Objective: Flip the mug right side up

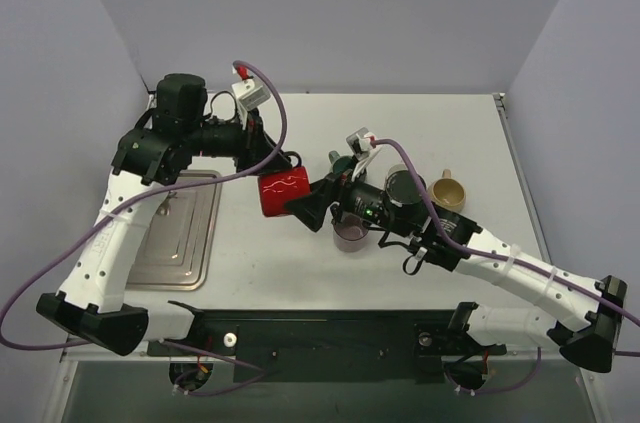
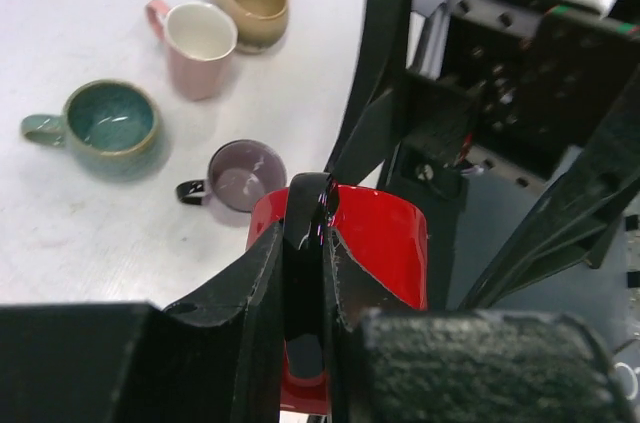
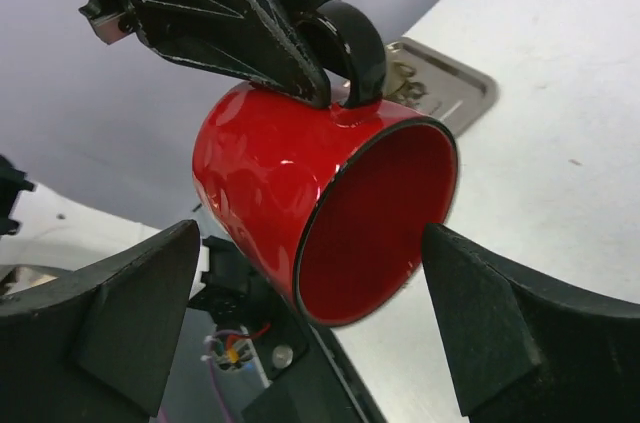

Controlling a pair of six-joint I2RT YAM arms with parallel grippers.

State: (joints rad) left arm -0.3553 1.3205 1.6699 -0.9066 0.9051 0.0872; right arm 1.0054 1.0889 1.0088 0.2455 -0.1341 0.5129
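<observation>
Red mug (image 3: 270, 173) is in the air over the table (image 1: 270, 263), tipped on its side, mouth facing the right arm - neither upside down nor upright, so mid-turn by my read. Left gripper (image 2: 305, 243) is clamped on the black handle (image 3: 350, 43), fingers pinching it from both sides. That leaves the body free to swing and the wall clear for the other arm. Right gripper (image 3: 310, 238) is spread wide, one finger on each side of the mug near the rim, not squeezing - looks lined up to take the body so the handle grip can let go. Whether either pad touches the wall, cannot tell. Four small cups (image 2: 200, 38) stand upright further along the table and a metal tray (image 1: 190, 233) sits to the left, both well apart from the mug.
</observation>
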